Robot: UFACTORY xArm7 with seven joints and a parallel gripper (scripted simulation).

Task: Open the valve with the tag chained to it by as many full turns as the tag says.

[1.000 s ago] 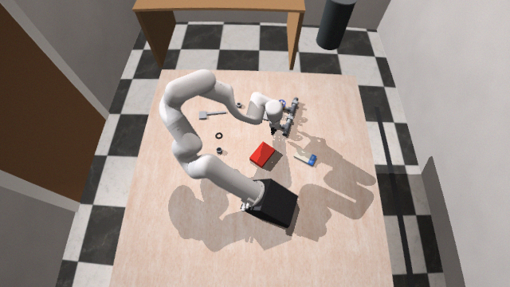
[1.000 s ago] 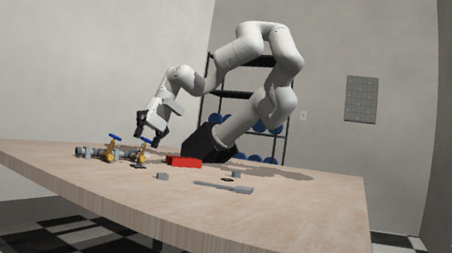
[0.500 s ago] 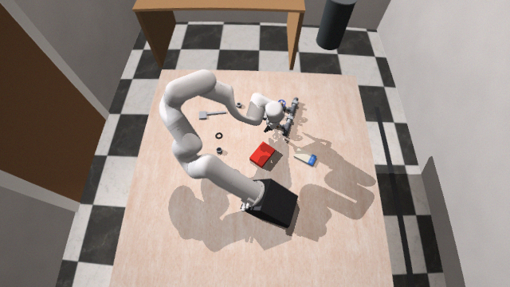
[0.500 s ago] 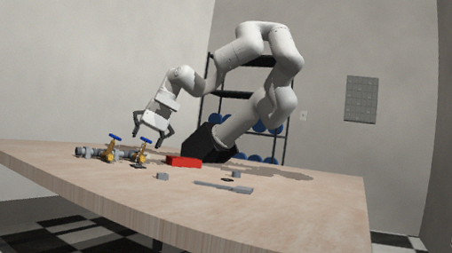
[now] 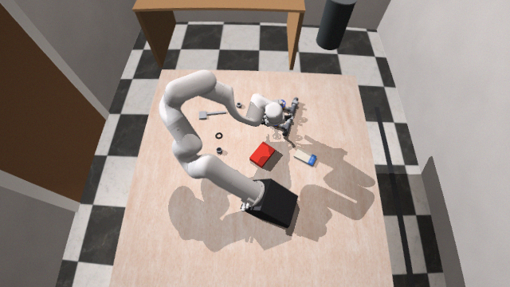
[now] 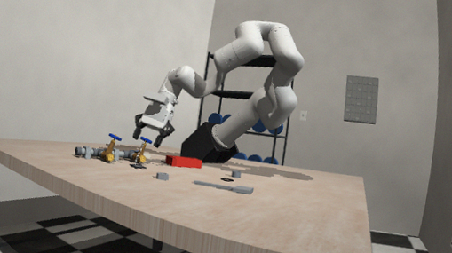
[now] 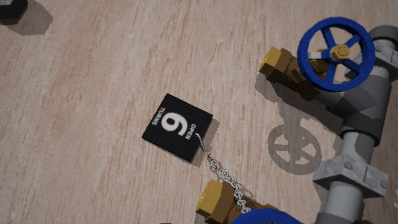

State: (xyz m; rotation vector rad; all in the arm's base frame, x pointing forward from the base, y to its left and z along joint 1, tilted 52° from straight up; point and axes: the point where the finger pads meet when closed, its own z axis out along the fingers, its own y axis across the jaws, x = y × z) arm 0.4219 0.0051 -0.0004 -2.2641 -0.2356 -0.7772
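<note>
Two brass valves with blue handwheels sit on one grey pipe (image 7: 356, 150) (image 6: 85, 151) (image 5: 294, 104). A black tag (image 7: 177, 127) (image 6: 137, 166) lies flat on the table and shows a white 6 between the words TURNS and OPEN. Its chain (image 7: 222, 175) runs to the valve (image 7: 216, 200) (image 6: 141, 155) at the bottom edge of the wrist view, the one nearer the red block. The other valve (image 7: 336, 47) (image 6: 110, 150) has no tag. My gripper (image 6: 146, 138) is open wide and empty, close over the tagged valve's handwheel. Its fingers do not show in the wrist view.
A red block (image 5: 263, 155) (image 6: 183, 161) and a white and blue box (image 5: 305, 157) lie near the valves. A grey wrench (image 5: 211, 114) (image 6: 226, 187), a black ring (image 5: 218, 135) and small nuts (image 5: 219, 150) (image 6: 162, 175) lie on the table. The arm's black base (image 5: 275, 201) stands mid-table.
</note>
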